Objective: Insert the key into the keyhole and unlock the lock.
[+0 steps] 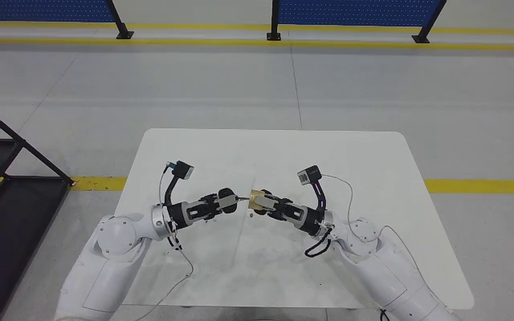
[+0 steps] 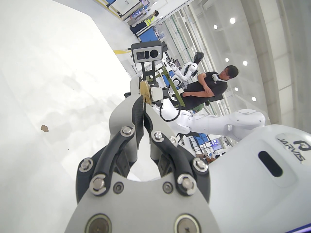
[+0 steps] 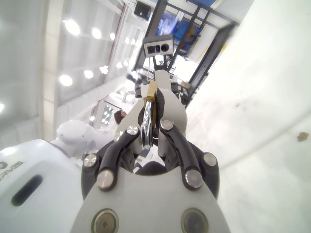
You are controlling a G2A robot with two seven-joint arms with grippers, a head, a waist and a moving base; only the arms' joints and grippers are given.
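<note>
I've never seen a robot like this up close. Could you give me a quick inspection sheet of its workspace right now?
Surface: white table, faint smudges.
Job's things: brass lock held above the table by the right gripper; key held in the left gripper.
Clutter: one small brown speck on the table.
Grippers: left gripper jaws shut, tips at the lock's face; right gripper jaws shut on the lock.
Cables: thin white cable by the left arm; black coiled cable at the right arm.
Surroundings: blue barriers, yellow floor lines, black rack beside the table.
</note>
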